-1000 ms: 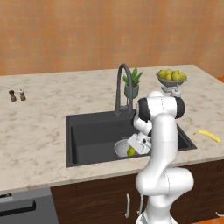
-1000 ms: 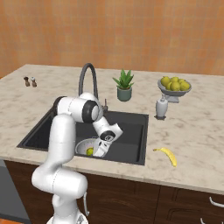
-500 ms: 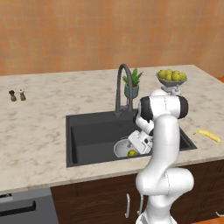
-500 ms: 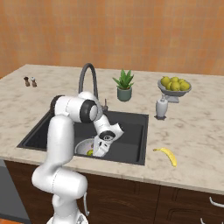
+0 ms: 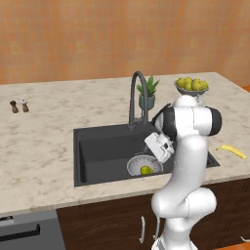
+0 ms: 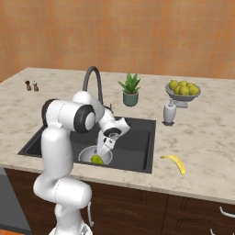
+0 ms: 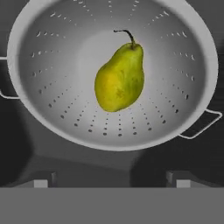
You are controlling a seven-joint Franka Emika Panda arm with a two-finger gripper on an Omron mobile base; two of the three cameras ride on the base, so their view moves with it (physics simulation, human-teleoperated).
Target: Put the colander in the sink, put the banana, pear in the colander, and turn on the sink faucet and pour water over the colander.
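Observation:
The silver colander (image 5: 132, 165) (image 6: 84, 155) (image 7: 52, 65) sits in the dark sink (image 5: 100, 149) (image 6: 137, 142), near its front edge. A yellow-green pear (image 5: 145, 170) (image 6: 97, 159) (image 7: 119, 81) lies loose in the colander's bottom. My gripper (image 5: 151, 158) (image 6: 102, 151) (image 7: 110, 183) hovers just above the colander, open, with nothing between its fingertips. The banana (image 5: 232, 151) (image 6: 175, 163) lies on the counter to the right of the sink. The dark gooseneck faucet (image 5: 135, 93) (image 6: 94, 82) stands behind the basin.
A potted plant (image 5: 148, 95) (image 6: 130, 91) stands behind the sink. A footed fruit bowl (image 5: 191, 87) (image 6: 183, 90) and a small white bottle (image 6: 169, 113) are at the back right. Salt and pepper shakers (image 5: 19, 106) (image 6: 31, 85) stand far left.
The jaws have spread wide and let go of the pear, which now rests in the colander. The hand has risen away from it.

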